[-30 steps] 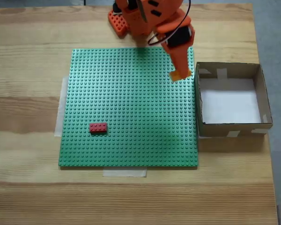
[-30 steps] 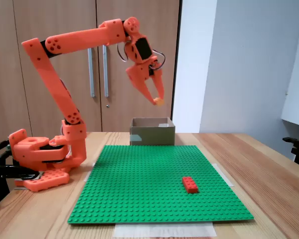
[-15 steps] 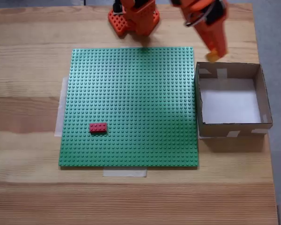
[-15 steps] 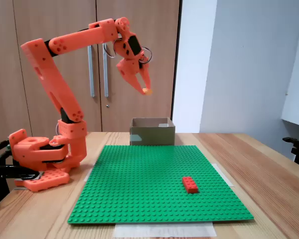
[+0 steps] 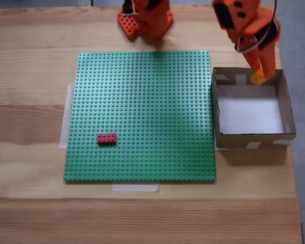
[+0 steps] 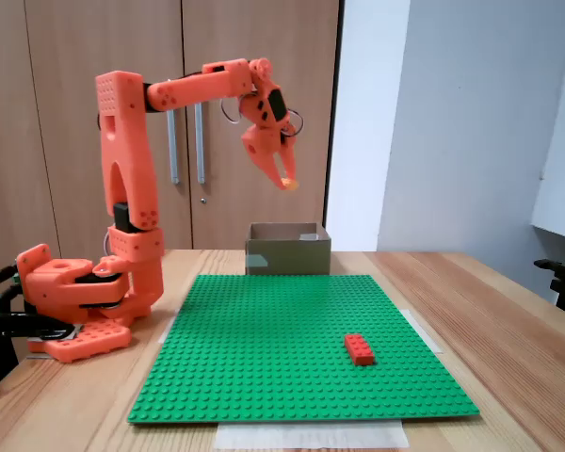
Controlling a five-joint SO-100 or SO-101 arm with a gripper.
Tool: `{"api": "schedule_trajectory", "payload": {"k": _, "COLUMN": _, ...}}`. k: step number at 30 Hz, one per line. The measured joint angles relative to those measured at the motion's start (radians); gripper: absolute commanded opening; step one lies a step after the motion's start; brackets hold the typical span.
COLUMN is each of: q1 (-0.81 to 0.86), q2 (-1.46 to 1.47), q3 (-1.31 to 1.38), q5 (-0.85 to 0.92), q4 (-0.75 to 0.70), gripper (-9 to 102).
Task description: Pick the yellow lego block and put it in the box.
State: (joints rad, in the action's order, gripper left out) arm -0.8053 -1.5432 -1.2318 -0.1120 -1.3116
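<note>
End effector (image 5: 257, 77) clamped on the yellow lego block (image 5: 257, 78), raised well above the table (image 5: 30, 203). From above it sits over the far wall of the box (image 5: 290, 119); the white bottom lies just nearer the camera and below (image 6: 288, 182).

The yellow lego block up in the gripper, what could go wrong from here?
1. The gripper holds the yellow lego block over the box's far wall, not its middle; released now, it may hit the rim and fall outside.
2. In a fixed view the yellow lego block hangs well above the box, so it could bounce out off the white bottom.
</note>
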Motion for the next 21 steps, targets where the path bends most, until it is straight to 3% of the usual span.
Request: {"api": "schedule_trajectory", "payload": {"k": 21, "q1": -0.021, "q2": 0.362, "q3": 0.044, "q5": 0.028, "q4": 0.100, "gripper": 0}}
